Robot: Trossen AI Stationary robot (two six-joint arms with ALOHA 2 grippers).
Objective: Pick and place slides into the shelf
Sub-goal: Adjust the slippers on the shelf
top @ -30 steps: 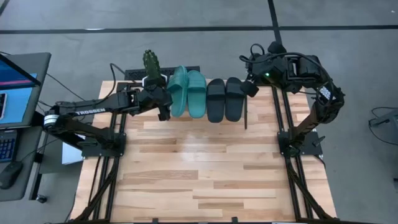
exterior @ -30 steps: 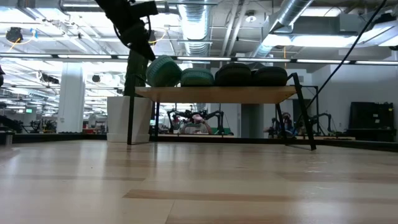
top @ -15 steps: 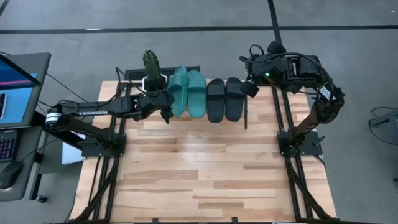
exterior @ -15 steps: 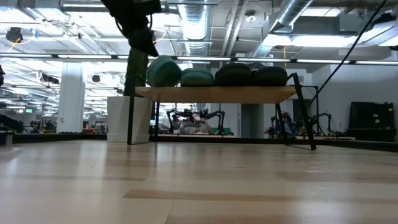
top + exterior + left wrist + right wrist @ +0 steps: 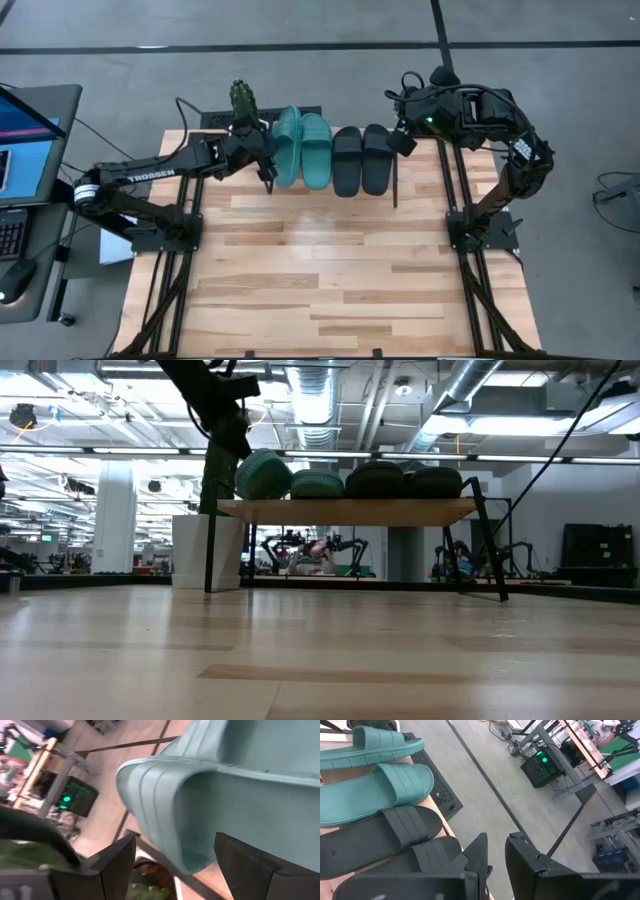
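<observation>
All the slides lie side by side on the shelf's top board [image 5: 345, 510] at the table's far edge: two teal slides [image 5: 300, 145] on the left and two black slides [image 5: 358, 158] on the right. In the low view they show as teal [image 5: 285, 475] and black [image 5: 405, 480] humps. My left gripper [image 5: 268, 172] is open, just left of and above the left teal slide [image 5: 200, 795], touching nothing I can see. My right gripper [image 5: 400, 142] hovers slightly open beside the right black slide [image 5: 435, 855].
A cactus in a white pot [image 5: 243, 105] stands at the far edge, just left of the shelf and close behind my left gripper. The shelf's black leg [image 5: 395, 185] slants onto the table. Bare wooden tabletop [image 5: 330, 270] stretches toward the near edge.
My left gripper has drawn back a little from the left teal slide toward the far edge and risen slightly, staying open. The slides have not moved.
</observation>
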